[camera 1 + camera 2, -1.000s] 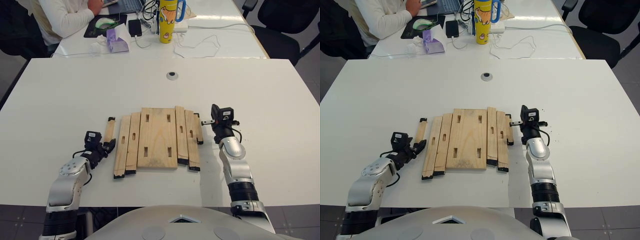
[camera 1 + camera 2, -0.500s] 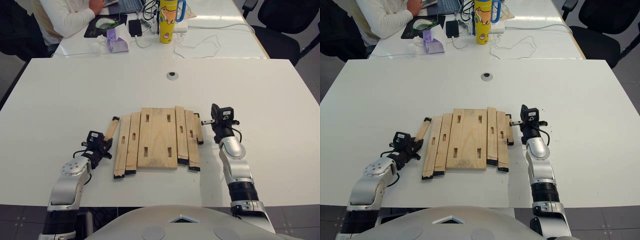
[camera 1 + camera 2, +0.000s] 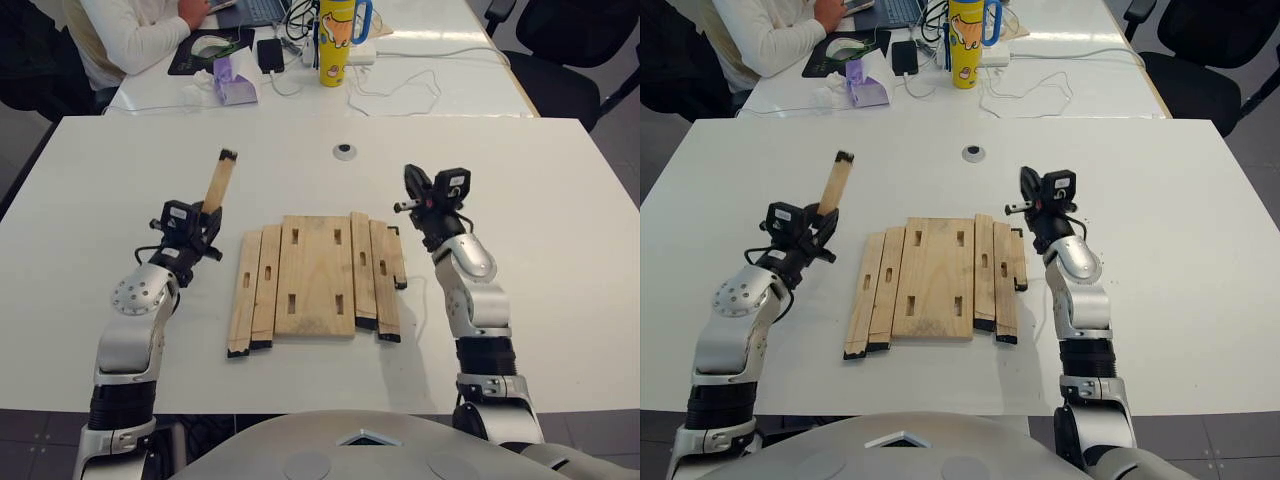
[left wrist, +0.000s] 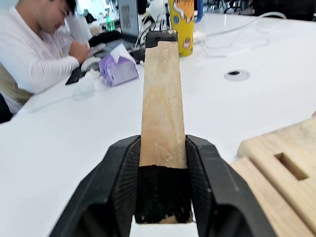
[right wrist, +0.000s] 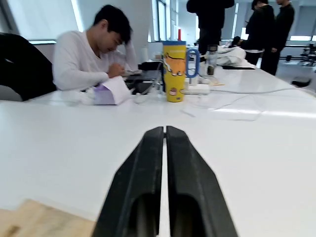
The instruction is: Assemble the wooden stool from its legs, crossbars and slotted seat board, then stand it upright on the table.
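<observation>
**The bar may swing in my grip, because I hold it only at one end**

My left gripper point(image 4: 163, 170) pinches a short wooden bar point(image 3: 219, 180) at its dark lower end. The bar is lifted off the tabletop point(image 3: 520, 200) and points up and away from me, to the left of the other parts. Almost all of its length is free above the fingers, so I think it can turn or slide between them when its far end meets a slot. If it enters a slot tilted, it can jam.

The seat board point(image 3: 318, 275) lies flat in the middle, with its slots facing up. Long wooden strips point(image 3: 255, 290) lie tight against both of its sides. They are loose, I judge, so one careless push can move them out of order.

My right gripper point(image 5: 164, 136) is raised beside the right strips, with its fingers pressed together and nothing between them. It must spread before it can hold the board steady.

The wood is pale with dark tips.
</observation>
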